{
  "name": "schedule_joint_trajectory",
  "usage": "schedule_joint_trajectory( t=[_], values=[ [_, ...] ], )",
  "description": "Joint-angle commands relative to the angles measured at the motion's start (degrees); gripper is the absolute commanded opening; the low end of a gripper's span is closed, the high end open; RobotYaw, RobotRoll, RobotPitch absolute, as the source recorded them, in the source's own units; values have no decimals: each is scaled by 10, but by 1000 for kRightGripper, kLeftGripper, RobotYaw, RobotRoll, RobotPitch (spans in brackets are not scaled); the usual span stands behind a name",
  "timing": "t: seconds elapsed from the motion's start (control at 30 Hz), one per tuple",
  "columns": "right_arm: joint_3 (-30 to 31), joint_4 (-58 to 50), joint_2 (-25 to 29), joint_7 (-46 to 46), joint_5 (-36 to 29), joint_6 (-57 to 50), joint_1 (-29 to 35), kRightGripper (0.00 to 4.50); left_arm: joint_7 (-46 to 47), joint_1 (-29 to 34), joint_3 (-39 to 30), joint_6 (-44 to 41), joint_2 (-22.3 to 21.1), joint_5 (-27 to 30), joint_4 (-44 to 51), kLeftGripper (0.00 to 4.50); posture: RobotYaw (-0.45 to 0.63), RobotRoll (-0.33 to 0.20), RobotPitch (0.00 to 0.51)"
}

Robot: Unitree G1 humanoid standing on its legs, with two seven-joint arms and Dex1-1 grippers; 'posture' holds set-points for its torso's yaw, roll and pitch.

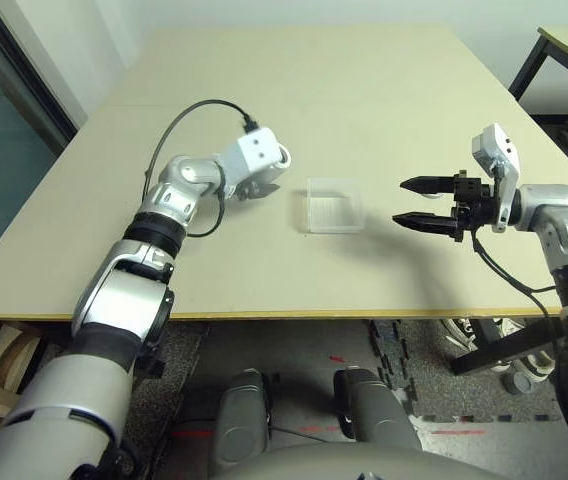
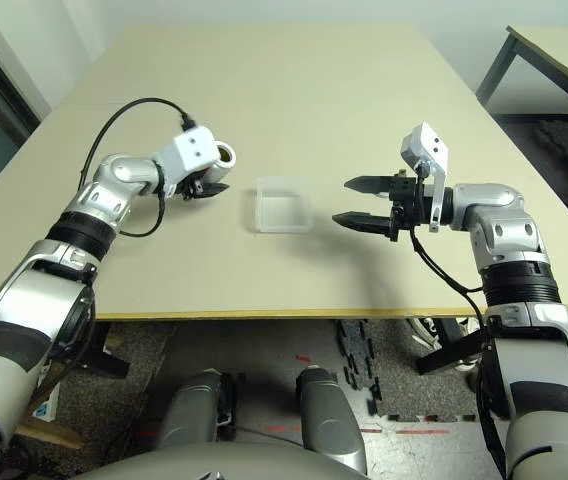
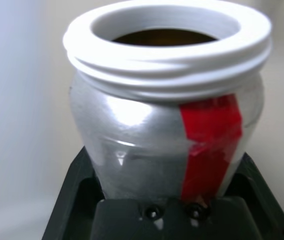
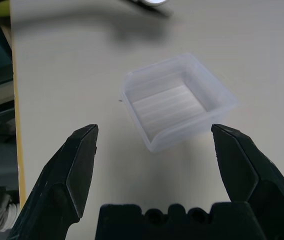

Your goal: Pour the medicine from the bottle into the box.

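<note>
My left gripper is shut on the bottle, a silvery-white one with a red stripe and an open white mouth. It holds the bottle just above the table, left of the box, mouth toward the box. Inside the mouth I see only a dark brown hollow; the medicine pellet is hidden. The box, a clear shallow square tray, sits on the table between the two grippers and looks empty in the right wrist view. My right gripper hovers open just right of the box, fingers pointing at it, touching nothing.
The beige table stretches far behind the box. Its front edge runs close below the grippers. A black cable loops over my left forearm. A second table stands at the back right.
</note>
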State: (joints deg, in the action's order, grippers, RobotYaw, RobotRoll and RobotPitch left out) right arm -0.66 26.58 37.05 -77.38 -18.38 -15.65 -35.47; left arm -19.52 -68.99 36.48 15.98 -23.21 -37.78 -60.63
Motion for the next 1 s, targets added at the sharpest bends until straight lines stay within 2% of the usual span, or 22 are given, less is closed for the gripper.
schedule_joint_trajectory(
  t=[0.03, 0.2, 0.37, 0.5, 0.83, 1.0],
  values=[
    [0, -12, -7, 7, -6, -9, -2, 4500, 93, -61, 67, 38, 43, -92, -54, 2797, -141, 0, 44],
    [-5, -13, -15, 18, -11, -15, -4, 4500, 176, -121, 163, 87, 85, -201, -105, 2797, -165, 0, 46],
    [-11, -26, -19, 32, -20, -20, 6, 4500, 216, -146, 241, 101, 100, -285, -132, 2797, -191, 0, 48],
    [-14, -35, -21, 42, -27, -22, 16, 4500, 222, -163, 251, 93, 112, -301, -149, 2797, -193, 0, 49],
    [-12, -32, -19, 47, -34, -18, 20, 4500, 205, -168, 239, 83, 131, -294, -162, 2797, -189, 0, 54],
    [-8, -25, -22, 46, -31, -17, 17, 4500, 195, -160, 264, 86, 145, -319, -153, 2797, -182, 0, 57]
  ],
)
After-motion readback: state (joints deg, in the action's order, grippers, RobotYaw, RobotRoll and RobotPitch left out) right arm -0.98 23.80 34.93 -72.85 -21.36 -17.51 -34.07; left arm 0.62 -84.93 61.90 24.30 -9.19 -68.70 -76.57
